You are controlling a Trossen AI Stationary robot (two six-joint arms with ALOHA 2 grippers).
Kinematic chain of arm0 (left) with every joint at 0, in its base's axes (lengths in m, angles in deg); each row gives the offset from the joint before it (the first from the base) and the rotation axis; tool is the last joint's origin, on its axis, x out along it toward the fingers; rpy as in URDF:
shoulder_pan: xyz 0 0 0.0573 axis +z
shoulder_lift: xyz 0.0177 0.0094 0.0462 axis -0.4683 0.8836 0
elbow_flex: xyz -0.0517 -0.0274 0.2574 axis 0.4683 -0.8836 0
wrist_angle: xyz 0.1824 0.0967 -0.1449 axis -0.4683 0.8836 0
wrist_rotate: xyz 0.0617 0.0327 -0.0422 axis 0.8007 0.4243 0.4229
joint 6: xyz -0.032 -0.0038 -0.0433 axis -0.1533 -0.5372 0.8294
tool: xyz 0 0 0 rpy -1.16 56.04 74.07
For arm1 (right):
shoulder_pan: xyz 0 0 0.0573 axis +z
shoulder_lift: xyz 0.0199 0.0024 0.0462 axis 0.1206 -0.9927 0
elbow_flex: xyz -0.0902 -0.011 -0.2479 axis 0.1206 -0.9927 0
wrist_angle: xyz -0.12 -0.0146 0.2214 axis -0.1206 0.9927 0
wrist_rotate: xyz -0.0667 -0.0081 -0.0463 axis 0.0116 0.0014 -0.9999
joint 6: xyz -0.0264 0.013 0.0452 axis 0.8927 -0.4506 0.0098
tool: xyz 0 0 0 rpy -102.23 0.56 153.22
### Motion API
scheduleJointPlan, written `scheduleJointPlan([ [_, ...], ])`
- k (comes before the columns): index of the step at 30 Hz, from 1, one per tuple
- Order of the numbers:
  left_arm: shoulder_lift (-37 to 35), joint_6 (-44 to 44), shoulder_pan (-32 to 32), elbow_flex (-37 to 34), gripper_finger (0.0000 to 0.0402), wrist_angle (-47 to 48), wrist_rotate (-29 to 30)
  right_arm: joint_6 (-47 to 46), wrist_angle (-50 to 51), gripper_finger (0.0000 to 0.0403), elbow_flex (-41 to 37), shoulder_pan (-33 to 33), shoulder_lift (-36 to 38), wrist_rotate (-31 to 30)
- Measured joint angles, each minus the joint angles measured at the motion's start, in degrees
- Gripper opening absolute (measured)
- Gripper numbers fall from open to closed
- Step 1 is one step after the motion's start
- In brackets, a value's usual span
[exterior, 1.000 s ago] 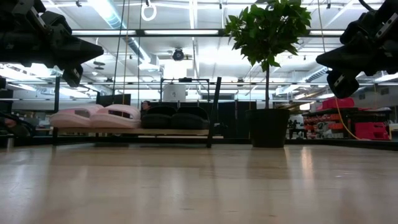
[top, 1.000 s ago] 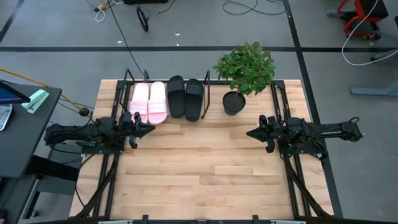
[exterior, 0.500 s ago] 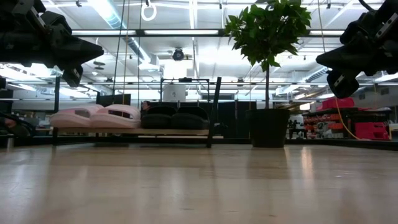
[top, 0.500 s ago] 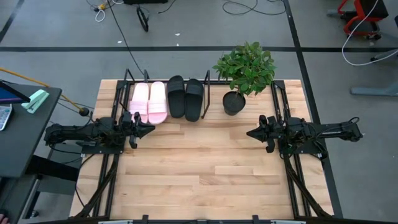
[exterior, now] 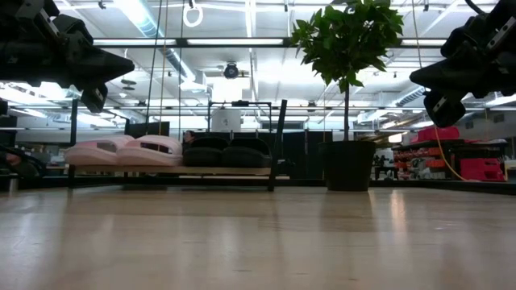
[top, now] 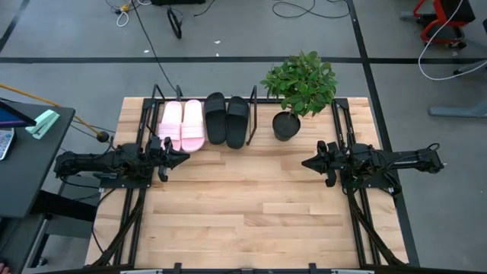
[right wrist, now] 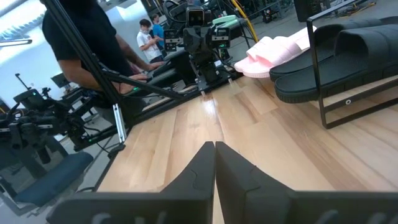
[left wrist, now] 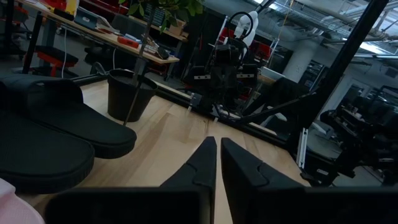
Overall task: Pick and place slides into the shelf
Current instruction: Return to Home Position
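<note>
slides (top: 192, 125), two pale pink and two black, sit side by side in the thin-tube shelf (exterior: 277, 149) at the table's (top: 251, 213) 12 o'clock edge, look light, soft and foamy, best pinched across the wide strap, while left tool (top: 185, 158) at 9 o'clock and right tool (top: 304, 163) at 3 o'clock hang empty, fingers pressed together.

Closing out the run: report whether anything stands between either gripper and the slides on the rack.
Nothing visible does. The two pale pink foam slides and two black foam slides lie on the black thin-tube shelf; only wooden table separates them from the left gripper and right gripper. The potted plant stands beside the shelf.
</note>
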Motion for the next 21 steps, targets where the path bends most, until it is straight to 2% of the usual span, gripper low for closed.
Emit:
scheduleJointPlan([
  [10,0.00,0.03,0.00,0.00,0.0041,0.00,0.01,0.00,0.00,0.0018,0.00,-0.01,0.00,-0.01],
  [21,0.00,0.02,-0.01,0.00,0.0026,0.00,0.02,0.00,0.00,0.0018,0.00,-0.01,0.00,-0.01],
])
